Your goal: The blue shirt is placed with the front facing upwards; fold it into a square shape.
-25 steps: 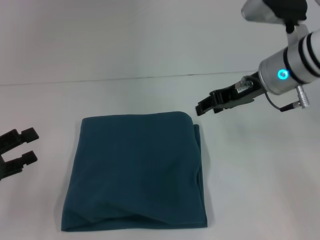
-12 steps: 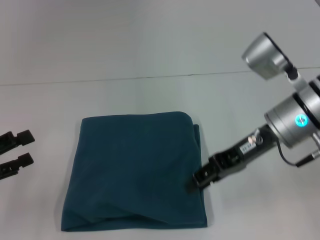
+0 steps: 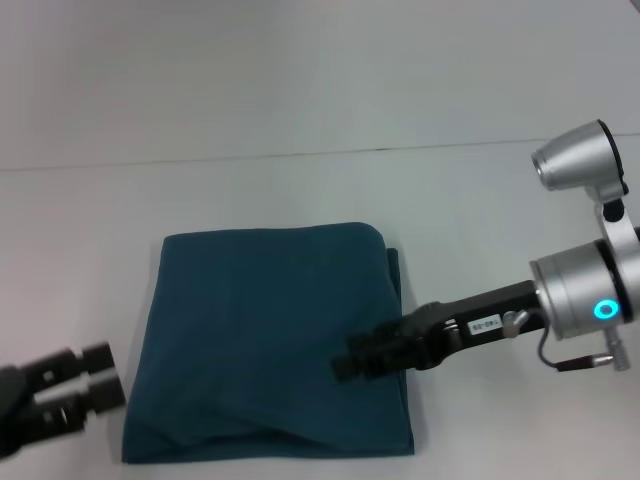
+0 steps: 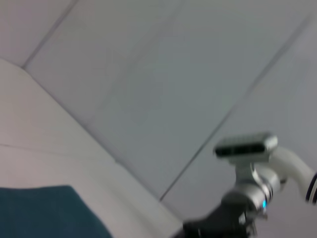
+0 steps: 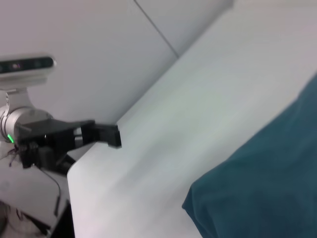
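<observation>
The left gripper (image 3: 95, 385) hovers well above the counter's (image 3: 300, 190) near left, jaws spread, just beside the blue shirt's (image 3: 260, 320) near-left corner. The shirt lies folded square, plain teal. The right gripper (image 3: 350, 362) hovers above its right half; its jaws are part open.
</observation>
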`<state>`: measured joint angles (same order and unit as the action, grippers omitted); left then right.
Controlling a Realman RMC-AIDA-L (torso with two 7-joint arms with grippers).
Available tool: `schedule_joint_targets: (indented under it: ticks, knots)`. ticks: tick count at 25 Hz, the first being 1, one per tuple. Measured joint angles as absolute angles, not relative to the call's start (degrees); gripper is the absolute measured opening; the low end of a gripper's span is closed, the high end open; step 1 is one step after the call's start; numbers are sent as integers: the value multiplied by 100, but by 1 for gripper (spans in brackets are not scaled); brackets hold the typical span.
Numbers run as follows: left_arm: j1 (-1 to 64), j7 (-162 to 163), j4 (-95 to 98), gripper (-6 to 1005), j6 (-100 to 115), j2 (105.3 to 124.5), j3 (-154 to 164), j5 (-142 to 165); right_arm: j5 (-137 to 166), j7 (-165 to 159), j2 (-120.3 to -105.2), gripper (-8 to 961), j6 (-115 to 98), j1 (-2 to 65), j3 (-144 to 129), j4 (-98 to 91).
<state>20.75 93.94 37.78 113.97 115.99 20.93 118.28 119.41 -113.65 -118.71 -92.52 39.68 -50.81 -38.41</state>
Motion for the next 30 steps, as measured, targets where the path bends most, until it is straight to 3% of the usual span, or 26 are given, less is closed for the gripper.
schedule_joint_targets:
  ticks: [7,10,15,30]
  knots:
    - [1918,8828,3803,888,11428,11587,3121,11865,11923,-8968,-11968,598,-9219,3751,-5229,-3369]
    - [1840,8457,3805,888,11303,11641,3560,11923,11923,-8044,-11982,818,-9239,3614,-5229,-2973]
    - [1821,7840,3803,888,11126,11817,3691,12261,11781,-7425,-11996,815,-9302,3451,-5237,-2604]
    - [2108,8304,3417,888,10628,11874,3344,12332,11310,-7335,-11979,816,-9413,3112,-5190,-2570]
